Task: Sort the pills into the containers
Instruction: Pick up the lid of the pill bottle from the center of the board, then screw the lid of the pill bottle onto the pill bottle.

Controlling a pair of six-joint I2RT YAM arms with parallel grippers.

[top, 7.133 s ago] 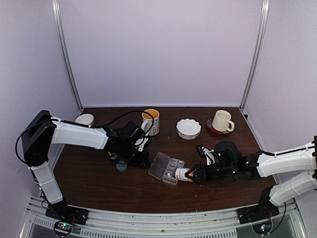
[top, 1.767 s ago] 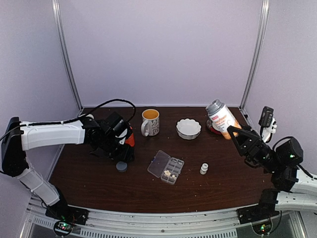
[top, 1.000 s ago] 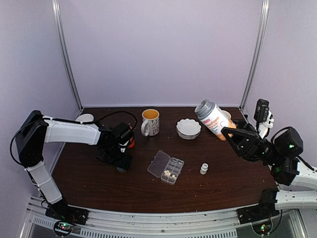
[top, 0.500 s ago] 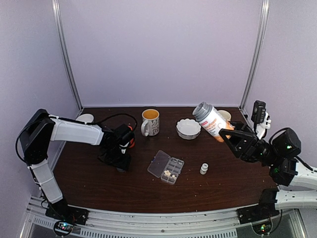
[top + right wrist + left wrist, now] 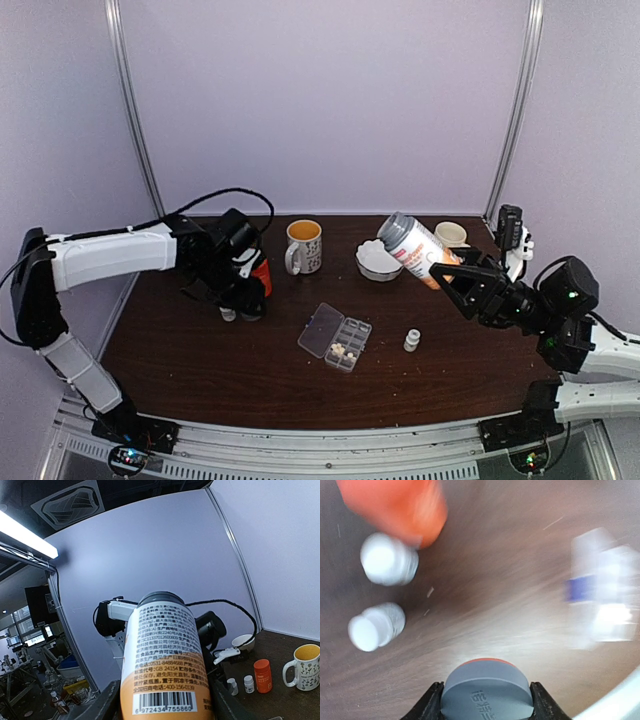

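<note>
Clamping the left gripper (image 5: 485, 704) on a grey cap (image 5: 485, 687), pressing its two sides with the black fingers (image 5: 433, 702), an orange rim peeking over the cap's top. Hanging over the left half of the table (image 5: 200, 370), close beside an orange bottle (image 5: 261, 276) and two small white bottles (image 5: 386, 558) clustering toward the left rear.

Holding up a large labelled bottle (image 5: 415, 250) in the right gripper (image 5: 164, 706), spreading the jaws around its orange base. Tilting that bottle with its open grey neck toward the rear left, high over the right half, above the ground between a white bowl (image 5: 380, 262) and a cup on a saucer (image 5: 452, 233).

Showing the clear organizer box (image 5: 352, 332) lying flat near the table's centre, its lid (image 5: 320, 330) swinging open to the left, with whitish pills (image 5: 340, 350) sitting in a compartment on its near side. Showing a lone small white bottle (image 5: 411, 341) standing just right of the box, apart from it.

Offering a broad band of bare dark wood between the box and the table's near edge, and another stretch between the box and the left gripper. Crowding the rear edge with a mug (image 5: 305, 245), yellow inside, and with the bowl and the cup. Closing in the rear and both sides with pale walls, metal posts rising at the two rear corners.
</note>
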